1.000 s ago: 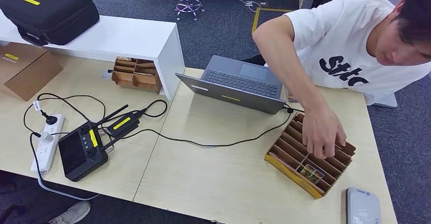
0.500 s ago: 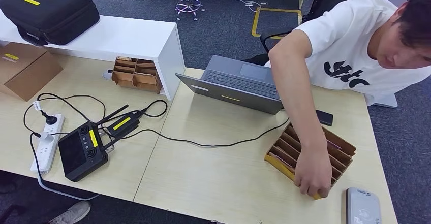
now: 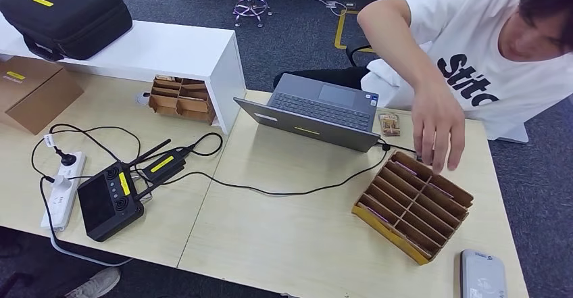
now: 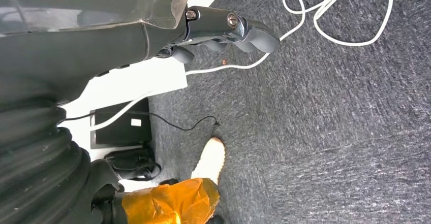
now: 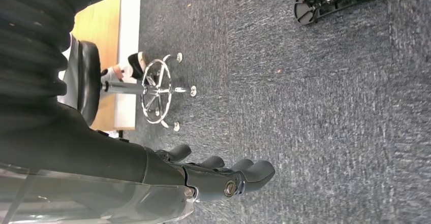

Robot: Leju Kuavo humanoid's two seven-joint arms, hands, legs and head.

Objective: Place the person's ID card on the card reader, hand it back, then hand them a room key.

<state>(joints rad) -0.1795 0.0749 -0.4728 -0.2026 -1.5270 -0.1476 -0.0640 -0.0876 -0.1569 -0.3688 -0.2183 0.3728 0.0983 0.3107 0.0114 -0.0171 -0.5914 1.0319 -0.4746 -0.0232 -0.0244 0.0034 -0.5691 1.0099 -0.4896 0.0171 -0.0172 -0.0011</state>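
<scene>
A grey card reader point(image 3: 482, 276) lies at the table's near right corner. Beside it stands a slotted cardboard organizer point(image 3: 412, 205) with thin pink-edged cards point(image 3: 440, 191) in some slots. A person in a white T-shirt holds a hand point(image 3: 438, 126) over the organizer's far edge; whether it holds a card I cannot tell. My left hand point(image 4: 203, 28) hangs over grey carpet with its fingers loosely extended and nothing in them. My right hand point(image 5: 213, 176) hangs the same way, empty.
An open laptop point(image 3: 317, 112) sits behind the organizer, with a black cable running across the table. A black controller point(image 3: 108, 200) and a power strip point(image 3: 61, 190) lie at the left. A white shelf point(image 3: 155, 51) carries a black case point(image 3: 64, 14).
The person's hand has gone from the organizer's near corner up to its far edge. The picture card seen in a near slot a second ago has gone from that slot.
</scene>
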